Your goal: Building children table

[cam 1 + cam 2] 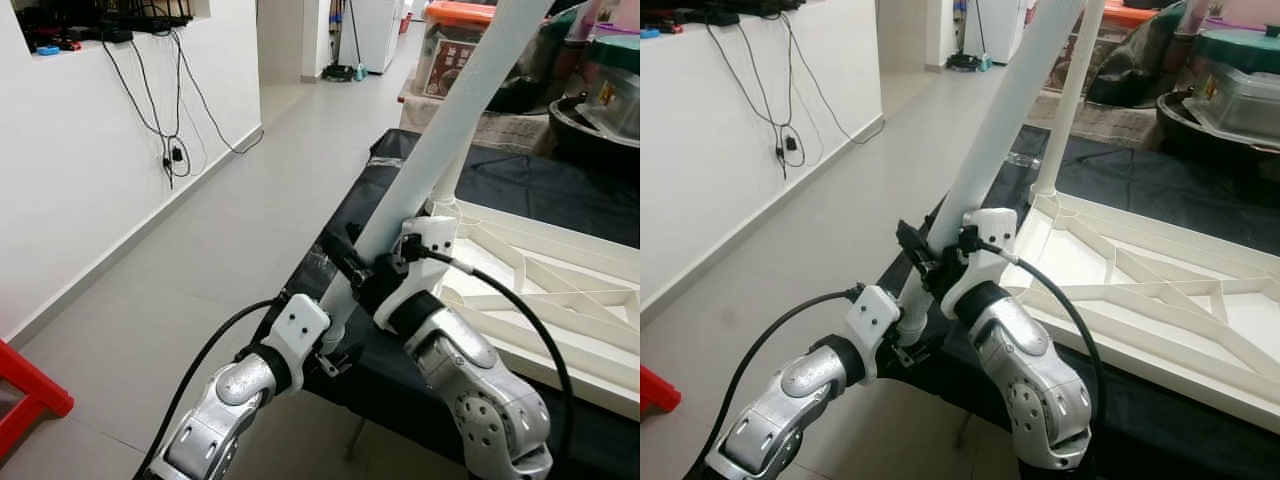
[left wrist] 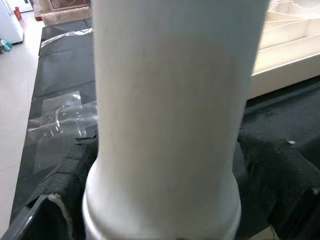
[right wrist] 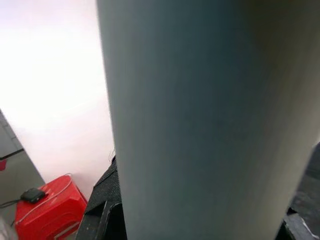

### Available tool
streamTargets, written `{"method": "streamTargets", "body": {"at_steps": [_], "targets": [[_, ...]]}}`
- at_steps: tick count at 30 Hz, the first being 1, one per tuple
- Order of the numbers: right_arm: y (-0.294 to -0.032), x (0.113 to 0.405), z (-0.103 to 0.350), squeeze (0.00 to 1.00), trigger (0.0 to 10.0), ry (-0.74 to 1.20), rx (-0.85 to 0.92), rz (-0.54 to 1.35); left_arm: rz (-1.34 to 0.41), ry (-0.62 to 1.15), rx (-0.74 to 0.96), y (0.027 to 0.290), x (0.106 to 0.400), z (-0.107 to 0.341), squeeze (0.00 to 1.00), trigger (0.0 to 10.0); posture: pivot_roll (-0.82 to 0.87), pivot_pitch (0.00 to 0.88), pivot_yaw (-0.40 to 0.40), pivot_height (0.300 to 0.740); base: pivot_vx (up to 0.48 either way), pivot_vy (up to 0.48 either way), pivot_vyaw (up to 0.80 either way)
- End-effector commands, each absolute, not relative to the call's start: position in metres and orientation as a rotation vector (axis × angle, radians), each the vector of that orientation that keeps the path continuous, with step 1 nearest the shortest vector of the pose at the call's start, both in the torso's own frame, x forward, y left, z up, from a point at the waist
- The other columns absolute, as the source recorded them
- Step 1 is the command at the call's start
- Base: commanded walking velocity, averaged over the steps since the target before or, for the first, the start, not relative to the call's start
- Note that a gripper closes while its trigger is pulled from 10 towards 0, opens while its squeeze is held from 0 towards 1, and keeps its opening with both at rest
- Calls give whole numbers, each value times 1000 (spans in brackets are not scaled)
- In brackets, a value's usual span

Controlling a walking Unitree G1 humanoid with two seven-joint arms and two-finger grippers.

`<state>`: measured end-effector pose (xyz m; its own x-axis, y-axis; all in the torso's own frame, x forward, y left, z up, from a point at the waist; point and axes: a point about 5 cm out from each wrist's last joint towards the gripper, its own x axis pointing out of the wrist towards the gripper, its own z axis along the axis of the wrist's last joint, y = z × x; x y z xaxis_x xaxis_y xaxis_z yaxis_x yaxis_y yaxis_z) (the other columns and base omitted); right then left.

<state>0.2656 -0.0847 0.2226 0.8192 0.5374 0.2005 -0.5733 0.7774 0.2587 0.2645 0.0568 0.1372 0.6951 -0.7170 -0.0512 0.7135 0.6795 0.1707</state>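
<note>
Both grippers clamp 1 white table leg [image 1: 455,110]: left gripper [image 1: 338,318] at lower end, right gripper [image 1: 375,270] just above. Leg tilted (over black mat [image 1: 520,180]), beside upturned white tabletop [image 1: 560,290].

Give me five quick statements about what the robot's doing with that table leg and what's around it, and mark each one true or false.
1. Both grippers, the left gripper and the right gripper, are at the lower end of a white table leg. True.
2. The leg stands straight upright. False: it tilts, its top leaning to the robot's right.
3. A white table top lies underside up, ribs showing, on a black mat. True.
4. Another leg already stands at a corner of the table top. True.
5. The red object lies on the table top. False: it sits on the floor to the robot's left.
</note>
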Motion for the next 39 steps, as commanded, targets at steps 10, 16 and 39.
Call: {"method": "streamTargets", "body": {"at_steps": [10,16,39], "targets": [[-84,261,227,0,10000,-132,327,623,-814,14,191,58,262,126,0,0,113,0,-47,740,0,0,0],[-86,261,228,0,10000,-134,322,621,-813,14,193,59,263,125,0,0,113,0,-47,740,0,0,0],[-114,262,219,0,10000,-98,145,823,-922,108,155,80,252,116,0,10000,125,0,-53,740,0,0,0]]}}
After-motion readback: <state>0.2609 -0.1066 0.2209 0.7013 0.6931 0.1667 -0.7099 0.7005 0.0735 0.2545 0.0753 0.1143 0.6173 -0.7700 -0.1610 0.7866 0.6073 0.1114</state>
